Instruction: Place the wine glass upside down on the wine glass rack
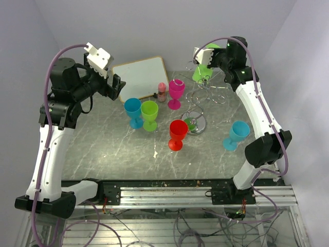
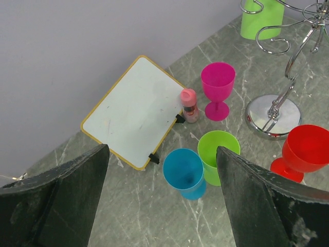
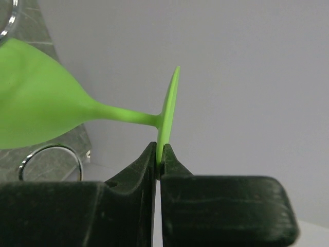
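My right gripper (image 1: 202, 55) is shut on the thin foot of a lime green wine glass (image 1: 201, 73), high at the back right. In the right wrist view the jaws (image 3: 160, 157) pinch the foot's edge, and the stem and bowl (image 3: 36, 110) stretch away to the left. The bowl hangs beside the top loops of the silver wine glass rack (image 1: 206, 95); one wire loop (image 3: 50, 146) shows just below the bowl. The left wrist view has the green bowl (image 2: 262, 18) behind the rack's curled arms (image 2: 272, 46). My left gripper (image 1: 117, 85) hovers open and empty (image 2: 163, 148) over the left side of the table.
Standing upright on the marble table are a blue glass (image 1: 133, 111), a green one (image 1: 149, 114), a red one (image 1: 178, 134), a pink one (image 1: 176, 92) and a light blue one (image 1: 236, 135). A white board (image 1: 140, 77) and a small pink-capped bottle (image 1: 162, 91) sit at the back.
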`<act>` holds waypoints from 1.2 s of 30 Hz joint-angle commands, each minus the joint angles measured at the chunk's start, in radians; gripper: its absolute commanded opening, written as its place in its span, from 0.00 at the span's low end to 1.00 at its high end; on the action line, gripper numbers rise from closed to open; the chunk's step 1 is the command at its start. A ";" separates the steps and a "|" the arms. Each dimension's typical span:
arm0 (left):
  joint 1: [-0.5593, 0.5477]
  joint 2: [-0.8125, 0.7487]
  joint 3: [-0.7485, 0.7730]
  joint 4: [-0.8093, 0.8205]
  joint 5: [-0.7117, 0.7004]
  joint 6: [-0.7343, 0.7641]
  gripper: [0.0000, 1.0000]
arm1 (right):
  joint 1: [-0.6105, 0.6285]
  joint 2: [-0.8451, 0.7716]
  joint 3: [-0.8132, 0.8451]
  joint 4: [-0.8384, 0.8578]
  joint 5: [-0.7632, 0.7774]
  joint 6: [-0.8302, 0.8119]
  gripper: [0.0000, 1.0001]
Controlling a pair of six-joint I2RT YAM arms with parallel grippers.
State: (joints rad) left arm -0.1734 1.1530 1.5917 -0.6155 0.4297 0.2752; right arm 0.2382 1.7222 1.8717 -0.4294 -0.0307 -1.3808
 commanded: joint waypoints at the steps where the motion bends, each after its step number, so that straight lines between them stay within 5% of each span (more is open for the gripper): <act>1: 0.011 -0.006 -0.008 0.034 0.023 -0.009 0.95 | -0.005 0.002 0.037 -0.086 -0.059 -0.033 0.00; 36: 0.014 -0.003 -0.005 0.020 0.049 0.013 0.96 | -0.006 -0.087 0.012 -0.218 -0.103 -0.010 0.00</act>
State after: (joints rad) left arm -0.1673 1.1549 1.5883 -0.6151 0.4572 0.2779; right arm 0.2367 1.6623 1.8793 -0.6548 -0.1291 -1.4036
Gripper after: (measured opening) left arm 0.959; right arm 0.023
